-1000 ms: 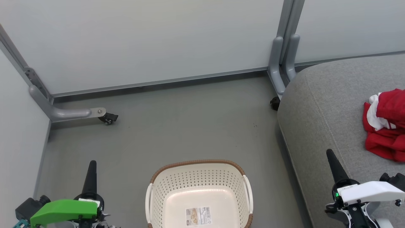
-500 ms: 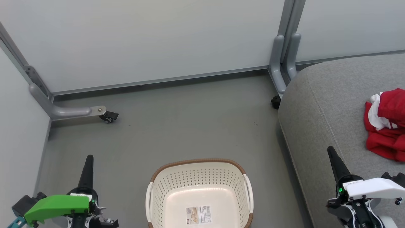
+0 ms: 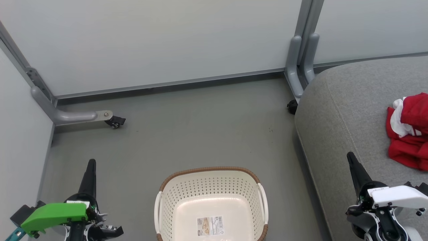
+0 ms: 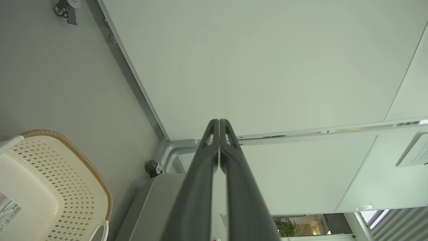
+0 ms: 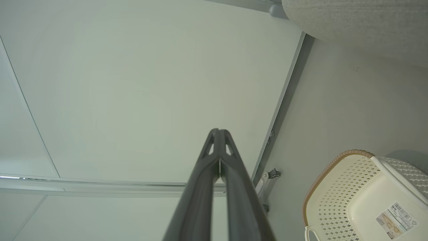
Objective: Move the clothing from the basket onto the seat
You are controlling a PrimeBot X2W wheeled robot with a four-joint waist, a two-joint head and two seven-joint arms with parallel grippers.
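The cream perforated basket [image 3: 210, 197] with a brown rim stands on the floor at the bottom centre of the head view, holding nothing but its label; it is also at the left of the left wrist view [image 4: 50, 180] and at the lower right of the right wrist view [image 5: 354, 197]. The red and white clothing [image 3: 408, 130] lies crumpled on the grey seat [image 3: 341, 117] at the right edge. My left gripper [image 3: 91, 163] hangs shut left of the basket, its fingers pressed together [image 4: 219, 122]. My right gripper [image 3: 349, 155] is shut over the seat's front edge, fingers together [image 5: 219, 131]. Both hold nothing.
Pale partition panels [image 3: 160, 40] close off the back and left. Grey panel feet with black castors [image 3: 113, 122] stand on the grey floor at left and beside the seat's corner [image 3: 291, 106]. Open floor lies between basket and panels.
Both grippers have moved slightly toward the top of the head view, the left one also shifting left. The basket and clothing have stayed put.
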